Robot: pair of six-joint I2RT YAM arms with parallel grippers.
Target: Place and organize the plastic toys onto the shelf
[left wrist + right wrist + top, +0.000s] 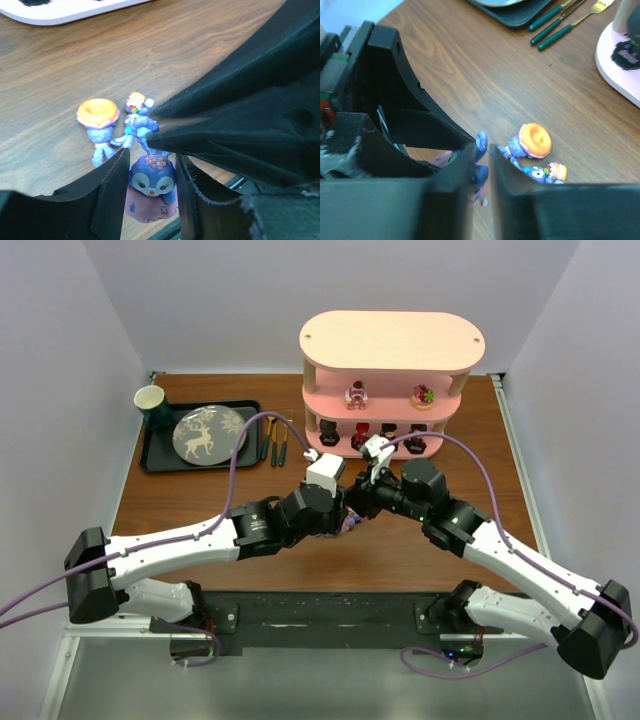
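Both arms meet over the middle of the table (180, 495), crowding around one purple-blue bunny toy (152, 182). The left gripper (152, 157) has its two black fingers snug against either side of the bunny's round head, so it looks to be grasping it. The right gripper (485, 150) comes in from the opposite side, its jaws nearly together around the tip of a long ear. Whether it pinches that ear or has let go, I cannot tell.

To my eye this is a hand-off, and it wants care. One gripper should hold firmly across the widest part of the head before the other gives way. The one leaving should draw straight back along the ear rather than sideways, or the little figure may twist out. After that comes a move away from the two toys lying well below it on the table: an orange-hatted toy (98, 114) and a smaller blue toy (136, 117) with a bright cap.

The bunny is glossy moulded plastic, smooth and rounded, with a pink skirt-like base and a small flower band on its brow. Those slick curves give flat pads little to bite on. The table is matte wood grain. The shelf (392, 340) stands at the far side, well apart from the toys, pink with rounded ends and a pale flat top. Small figures stand on its middle and bottom tiers, with room between the two on the middle tier.
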